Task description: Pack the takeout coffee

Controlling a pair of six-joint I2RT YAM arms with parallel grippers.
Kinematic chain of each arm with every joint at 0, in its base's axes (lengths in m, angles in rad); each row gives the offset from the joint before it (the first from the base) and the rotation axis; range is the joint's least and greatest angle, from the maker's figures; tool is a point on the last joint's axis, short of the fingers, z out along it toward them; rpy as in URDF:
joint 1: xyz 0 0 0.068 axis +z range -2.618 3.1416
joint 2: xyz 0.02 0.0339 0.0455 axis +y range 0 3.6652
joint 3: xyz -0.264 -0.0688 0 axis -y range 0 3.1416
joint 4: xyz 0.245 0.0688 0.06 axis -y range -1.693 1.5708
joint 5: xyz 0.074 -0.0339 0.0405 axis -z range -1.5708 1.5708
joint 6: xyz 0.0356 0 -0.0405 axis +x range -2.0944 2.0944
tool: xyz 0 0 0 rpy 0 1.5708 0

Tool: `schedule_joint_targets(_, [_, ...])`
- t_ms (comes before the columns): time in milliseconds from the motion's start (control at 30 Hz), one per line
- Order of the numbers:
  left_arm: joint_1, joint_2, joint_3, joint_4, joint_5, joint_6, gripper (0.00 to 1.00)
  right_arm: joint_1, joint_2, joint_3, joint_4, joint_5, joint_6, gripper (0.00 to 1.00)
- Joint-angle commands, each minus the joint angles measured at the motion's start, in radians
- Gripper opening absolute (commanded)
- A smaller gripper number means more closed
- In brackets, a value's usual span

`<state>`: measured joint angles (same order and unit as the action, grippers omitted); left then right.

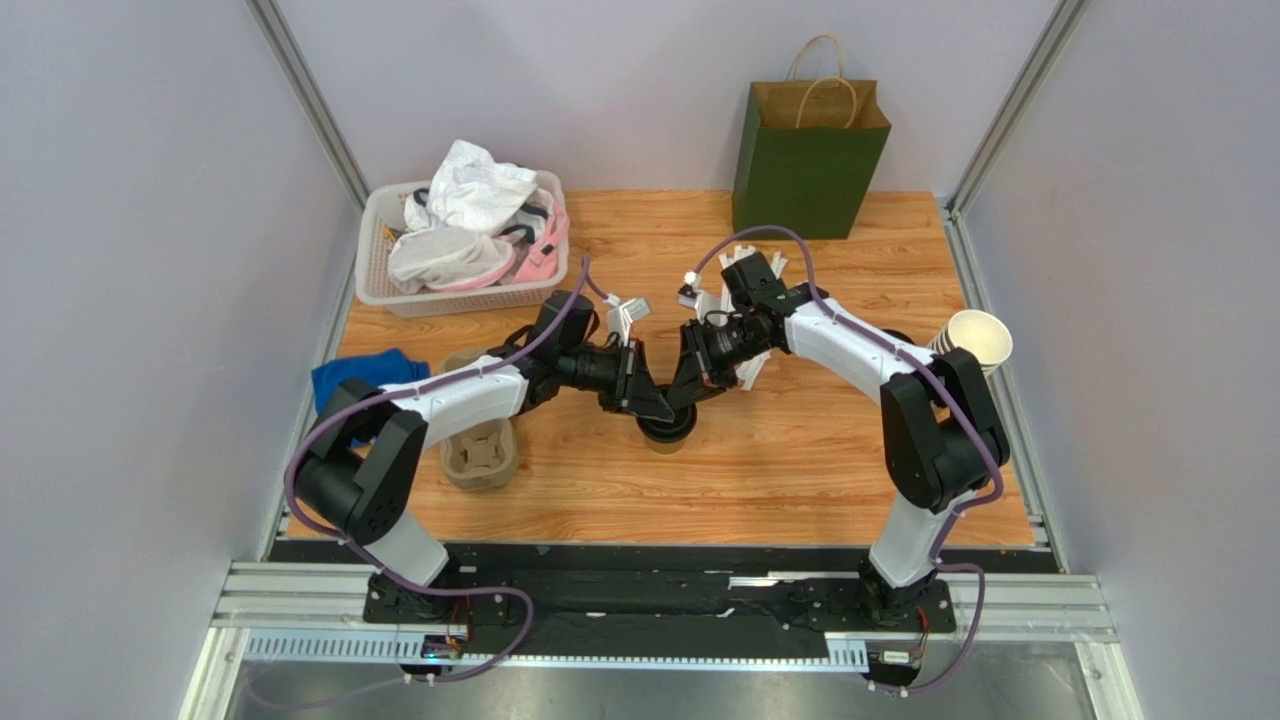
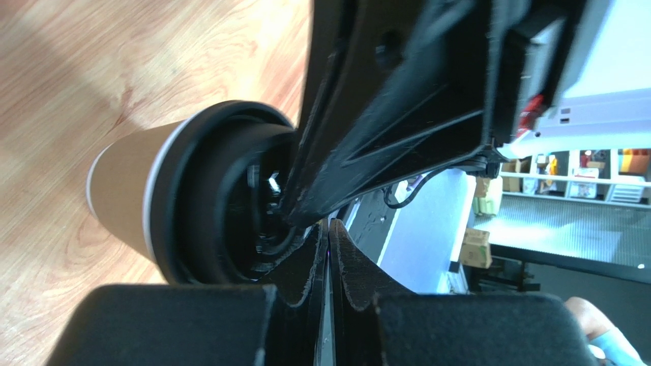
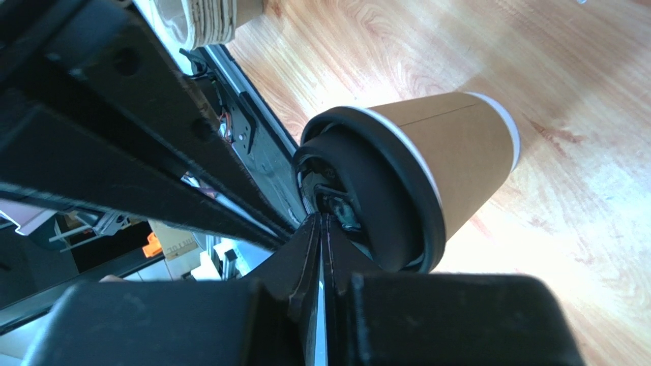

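Note:
The takeout coffee (image 1: 666,434), a brown paper cup with a black lid, stands on the wooden table at the centre. Both grippers meet just above it. My left gripper (image 1: 648,402) comes in from the left and my right gripper (image 1: 685,393) from the right. In the left wrist view the cup (image 2: 126,191) and its lid (image 2: 218,202) lie beside my left gripper (image 2: 328,229), whose jaws are shut with nothing between them, tips at the lid's top. In the right wrist view my right gripper (image 3: 321,223) is likewise shut and empty, tips against the lid (image 3: 382,198) of the cup (image 3: 466,152).
A green paper bag (image 1: 809,158) stands at the back. A white basket (image 1: 376,278) of cloths is at the back left. A pulp cup carrier (image 1: 481,455) and a blue cloth (image 1: 361,375) lie left. An open paper cup (image 1: 977,338) is at the right.

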<state>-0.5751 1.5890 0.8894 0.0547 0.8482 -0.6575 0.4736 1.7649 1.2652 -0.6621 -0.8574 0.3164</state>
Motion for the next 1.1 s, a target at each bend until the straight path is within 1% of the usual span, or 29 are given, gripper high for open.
schedule_joint_targets(0, [0.029, 0.041, 0.008, 0.027, 0.012, -0.007, 0.09, -0.015, 0.019, -0.012, 0.059, -0.046, 0.041, 0.06])
schedule_joint_targets(167, [0.054, 0.089, -0.009, 0.031, 0.022, -0.025, 0.06, -0.027, 0.062, -0.021, 0.065, -0.061, 0.052, 0.05])
schedule_joint_targets(333, [0.055, 0.106, -0.017, 0.030, 0.028, -0.027, 0.04, -0.043, 0.120, -0.030, 0.067, -0.068, 0.052, 0.00])
schedule_joint_targets(600, [0.055, 0.120, -0.018, 0.019, 0.020, -0.019, 0.02, -0.078, 0.172, -0.061, 0.071, -0.026, 0.050, 0.00])
schedule_joint_targets(800, [0.055, 0.150, -0.010, -0.016, -0.005, -0.014, 0.00, -0.081, 0.208, -0.070, 0.070, 0.008, 0.043, 0.00])
schedule_joint_targets(1067, [0.063, 0.170, -0.029, -0.042, -0.020, -0.022, 0.00, -0.079, 0.242, -0.093, 0.070, 0.029, 0.032, 0.00])
